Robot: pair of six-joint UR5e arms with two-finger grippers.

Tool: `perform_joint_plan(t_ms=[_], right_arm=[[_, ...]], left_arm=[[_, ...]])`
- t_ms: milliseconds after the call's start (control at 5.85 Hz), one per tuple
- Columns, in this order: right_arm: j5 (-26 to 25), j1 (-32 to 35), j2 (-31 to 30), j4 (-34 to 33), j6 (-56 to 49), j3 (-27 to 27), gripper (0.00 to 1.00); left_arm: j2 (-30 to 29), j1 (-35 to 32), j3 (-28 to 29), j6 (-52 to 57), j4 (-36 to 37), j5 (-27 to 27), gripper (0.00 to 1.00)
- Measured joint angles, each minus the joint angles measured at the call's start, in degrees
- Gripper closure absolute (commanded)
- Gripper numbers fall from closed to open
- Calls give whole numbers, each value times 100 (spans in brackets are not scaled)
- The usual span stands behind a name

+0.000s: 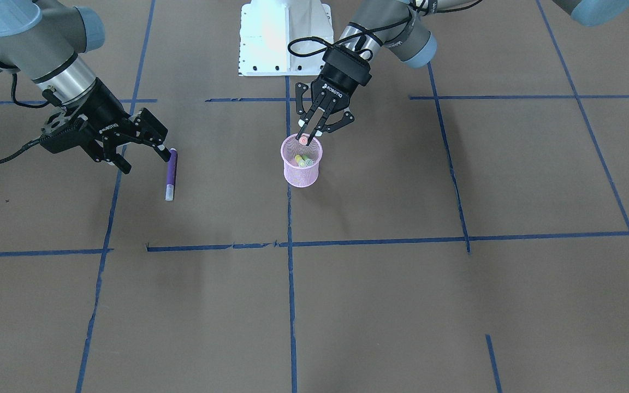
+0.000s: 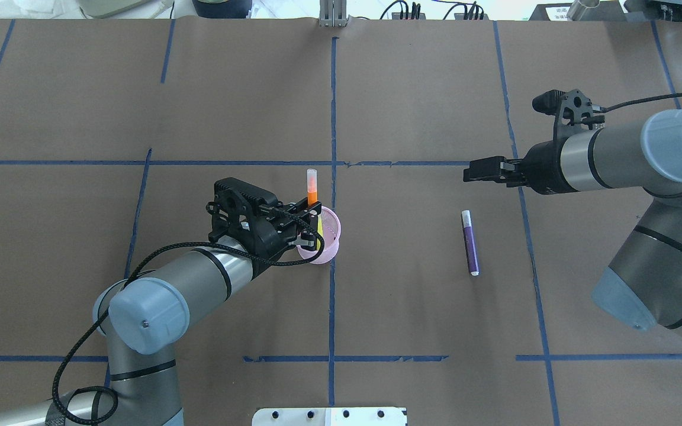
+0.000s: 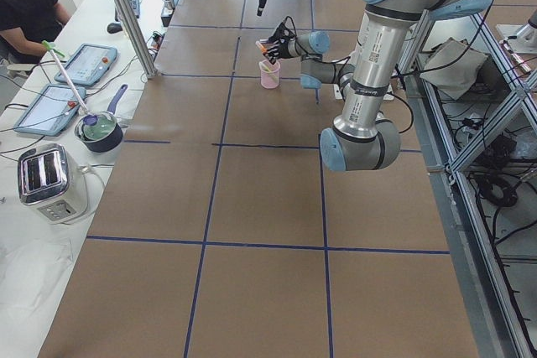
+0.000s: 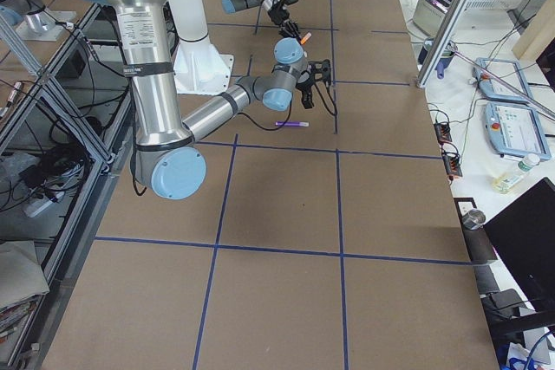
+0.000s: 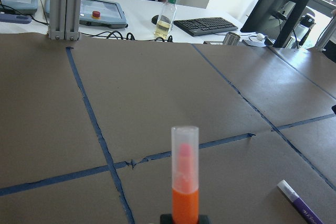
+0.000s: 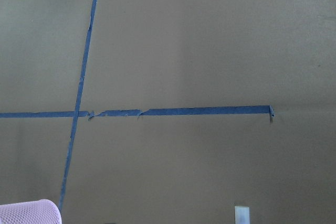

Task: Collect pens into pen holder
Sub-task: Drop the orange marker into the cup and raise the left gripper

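The pink wire-mesh pen holder [image 1: 302, 166] [image 2: 328, 241] stands near the table's middle with a yellow and a green pen [image 1: 303, 160] inside. My left gripper [image 1: 307, 140] [image 2: 315, 208] is shut on an orange pen [image 2: 312, 189] [image 5: 185, 182] and holds it tilted over the holder's rim. A purple pen with a white cap [image 1: 171, 174] [image 2: 470, 242] lies flat on the table. My right gripper [image 1: 144, 158] [image 2: 476, 172] is open and empty, well above and beside the purple pen's capped end.
The table is brown paper with blue tape lines [image 1: 291, 240]. The white robot base [image 1: 284, 38] is behind the holder. A toaster [image 3: 50, 182], a pot and tablets sit on a side bench beyond the table's edge, with a person there.
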Motion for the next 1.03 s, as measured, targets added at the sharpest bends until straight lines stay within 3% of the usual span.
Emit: perform_joint_plan(t_ms=[513, 855, 1026], right_arm=[[15, -26, 16, -12, -3, -37, 2], [178, -145, 81, -64, 21, -434, 4], [401, -197, 242, -296, 57, -709, 4]], left_arm=[[2, -23, -2, -2, -154, -22, 59], [47, -294, -65, 13, -527, -399, 24], [112, -572, -11, 19, -489, -881, 19]])
